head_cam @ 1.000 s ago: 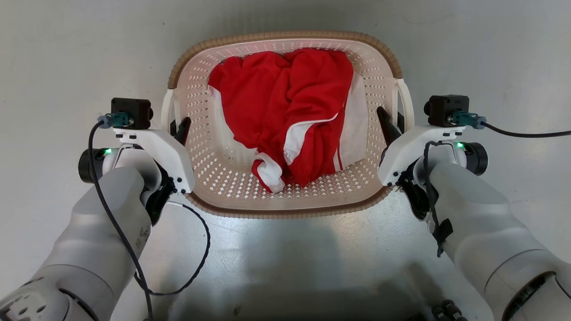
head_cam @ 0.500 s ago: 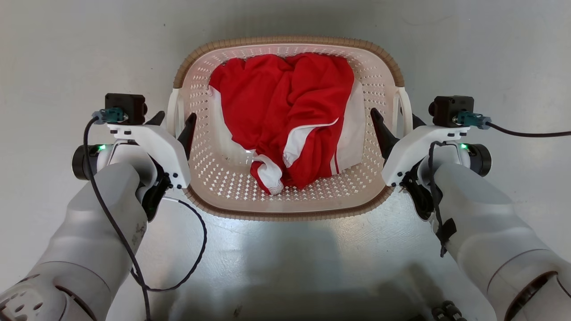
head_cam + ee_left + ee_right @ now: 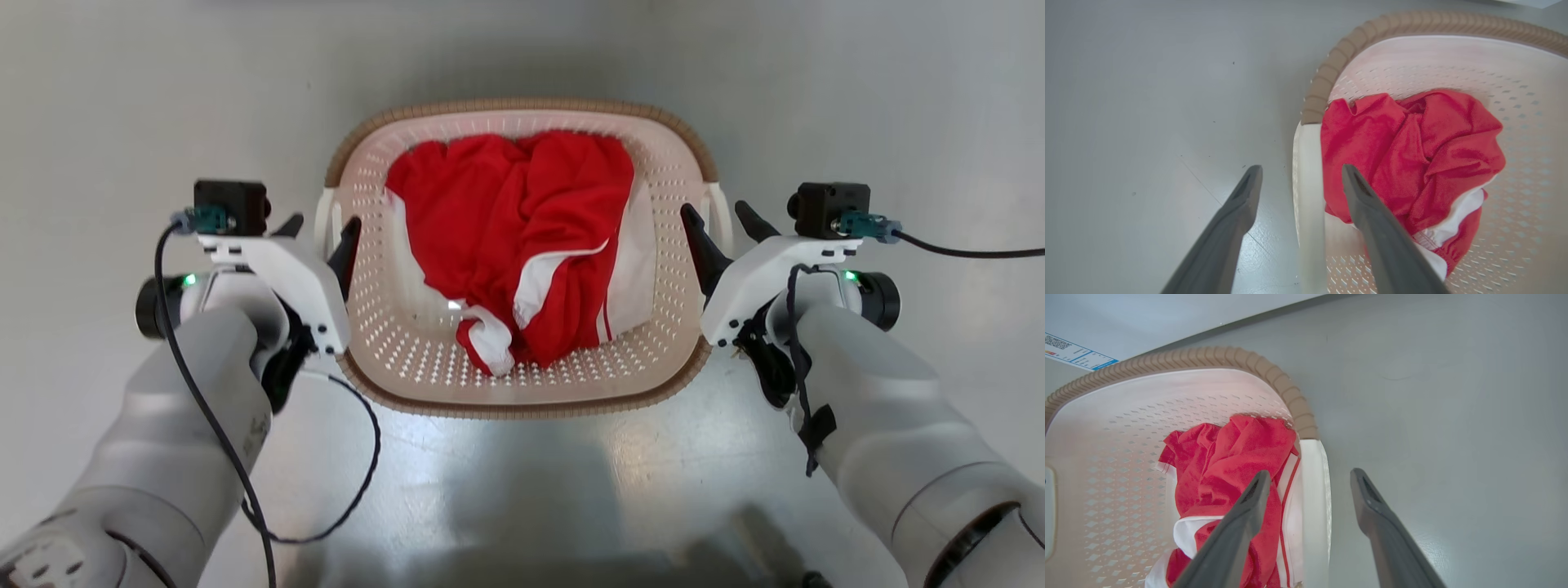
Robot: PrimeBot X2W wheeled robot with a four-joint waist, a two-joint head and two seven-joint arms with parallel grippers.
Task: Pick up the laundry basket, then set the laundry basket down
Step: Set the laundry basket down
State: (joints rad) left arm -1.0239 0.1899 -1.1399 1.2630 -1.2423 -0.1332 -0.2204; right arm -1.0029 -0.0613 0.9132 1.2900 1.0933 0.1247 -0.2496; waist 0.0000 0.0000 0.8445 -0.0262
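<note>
Finds left gripper (image 3: 322, 224) and right gripper (image 3: 715, 211) newly spread astride 2 handles (image 3: 1308, 175), clamped 1 s ago, implying finished set-down of basket (image 3: 522, 108).

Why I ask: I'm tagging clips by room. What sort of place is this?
Probably a laundry area, though that is not certain: a perforated laundry basket holding red-and-white clothing sits on a smooth grey floor, and a white panel with a printed label stands beyond it.

Grey forearms (image 3: 188, 392) end in white-housed pincers (image 3: 322, 222) with dark fingers (image 3: 1372, 220), black cameras (image 3: 230, 206), green lights (image 3: 189, 279), black cables (image 3: 378, 437).
</note>
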